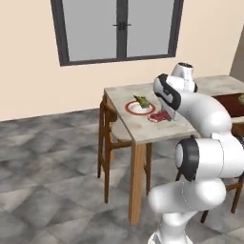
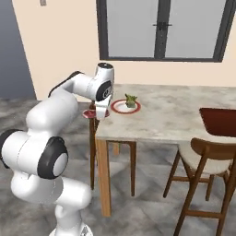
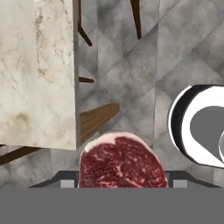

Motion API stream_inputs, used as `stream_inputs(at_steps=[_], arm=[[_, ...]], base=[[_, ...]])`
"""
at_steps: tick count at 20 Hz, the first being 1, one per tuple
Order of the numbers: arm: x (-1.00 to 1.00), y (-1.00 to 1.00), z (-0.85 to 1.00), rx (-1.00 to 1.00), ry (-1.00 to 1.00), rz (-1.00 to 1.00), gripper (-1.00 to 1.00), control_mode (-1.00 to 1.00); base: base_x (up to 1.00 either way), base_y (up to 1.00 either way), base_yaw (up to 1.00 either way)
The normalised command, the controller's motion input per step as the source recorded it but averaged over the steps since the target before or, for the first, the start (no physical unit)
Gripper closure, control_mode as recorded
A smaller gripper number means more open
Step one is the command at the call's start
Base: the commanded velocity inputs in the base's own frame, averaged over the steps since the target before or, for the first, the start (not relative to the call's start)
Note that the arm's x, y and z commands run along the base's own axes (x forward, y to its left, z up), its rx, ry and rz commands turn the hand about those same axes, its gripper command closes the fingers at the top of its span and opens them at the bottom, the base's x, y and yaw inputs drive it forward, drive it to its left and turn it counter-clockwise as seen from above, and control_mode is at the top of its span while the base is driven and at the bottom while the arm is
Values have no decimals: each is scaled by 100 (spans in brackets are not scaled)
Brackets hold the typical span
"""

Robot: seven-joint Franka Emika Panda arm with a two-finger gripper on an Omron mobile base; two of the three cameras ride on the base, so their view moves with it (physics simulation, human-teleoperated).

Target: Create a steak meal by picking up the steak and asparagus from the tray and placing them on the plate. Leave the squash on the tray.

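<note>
Steak (image 3: 121, 161) sat pinched between the gripper (image 3: 122, 183) jaws by its edge, probably floppy and slick, so it needed a mid-slab hold.

Marbled red steak (image 3: 122, 162) held aloft; asparagus (image 1: 141, 101) on plate (image 1: 131, 108).

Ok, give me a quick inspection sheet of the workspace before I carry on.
Surface: marble-topped table on wooden legs.
Job's things: asparagus on the plate; steak held in the air, near the table's edge in the hand view; tray at the far end of the table; squash on the tray.
Clutter: nothing seen.
Gripper: gripper shut on the steak.
Cables: nothing seen.
Surroundings: wooden chairs, window, tiled floor.
</note>
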Motion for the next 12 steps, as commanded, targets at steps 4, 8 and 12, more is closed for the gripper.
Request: stream_inputs(at_steps=[4, 8, 12], arm=[[0, 0, 0, 0, 0, 0, 100, 100], [0, 0, 0, 0, 0, 0, 100, 100], [0, 0, 0, 0, 0, 0, 100, 100]], base=[[30, 55, -55], [28, 55, -56], [28, 68, -58]])
